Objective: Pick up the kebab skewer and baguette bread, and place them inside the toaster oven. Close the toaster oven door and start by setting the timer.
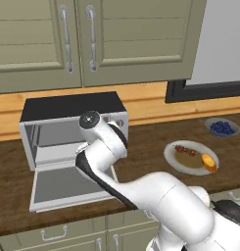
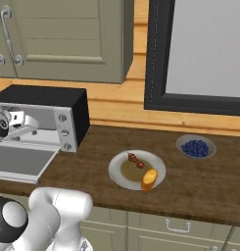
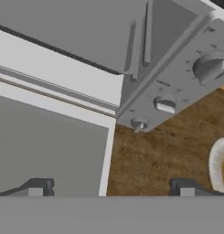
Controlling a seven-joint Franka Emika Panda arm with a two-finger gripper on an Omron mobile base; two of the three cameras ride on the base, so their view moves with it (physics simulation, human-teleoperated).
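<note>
Two dark fingertips of my gripper [image 3: 111, 187] stand wide apart, holding nothing, above the toaster oven door [image 1: 67, 186], which lies dropped flat in front of the toaster oven [image 1: 72, 130]. On the right base view I see the kebab skewer [image 2: 136, 160] at 11 o'clock on the plate [image 2: 119, 172] and the baguette bread [image 2: 149, 179] at 4 o'clock.

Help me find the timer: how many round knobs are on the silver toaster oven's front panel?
3, stacked on the silver toaster oven panel right of its opening: top knob, middle knob, bottom knob.
</note>
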